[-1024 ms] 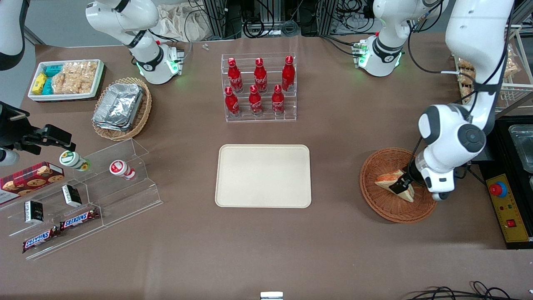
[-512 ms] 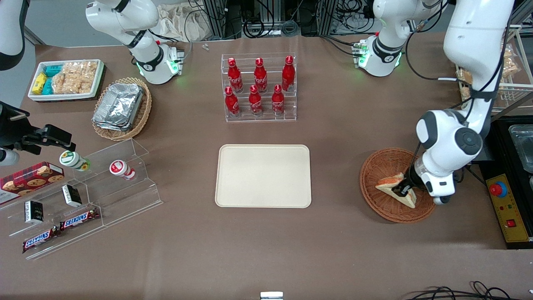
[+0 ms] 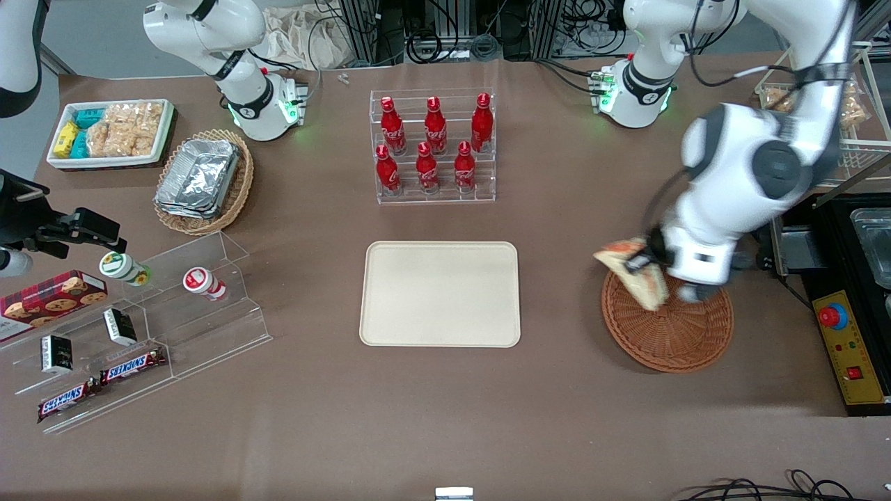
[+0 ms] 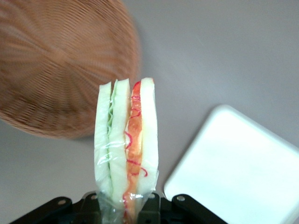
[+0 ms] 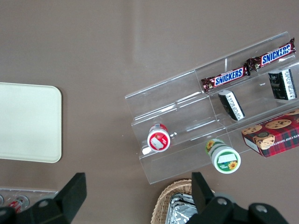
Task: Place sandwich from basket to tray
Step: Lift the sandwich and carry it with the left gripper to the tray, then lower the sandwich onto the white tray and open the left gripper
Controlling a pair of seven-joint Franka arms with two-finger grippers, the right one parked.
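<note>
Brown counter (image 3: 557, 390), claw (image 3: 640, 263) clamped on the sandwich (image 3: 630, 271) (wrapped in clear film), holding it up over the basket (image 3: 668, 334) rim nearest the tray (image 3: 440, 293), which sits mid-counter

High front overview, wrist close-ups looking down, tray (image 3: 440, 293) shared

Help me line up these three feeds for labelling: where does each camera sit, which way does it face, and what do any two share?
Front view: high, facing both arms, looking down on the table; gripper holds the sandwich above the basket.
Left wrist view: on the working arm, looking along its fingers at the sandwich.
Right wrist view: on the parked arm, looking down at the snack shelf.
Shared: all three show the tray.
</note>
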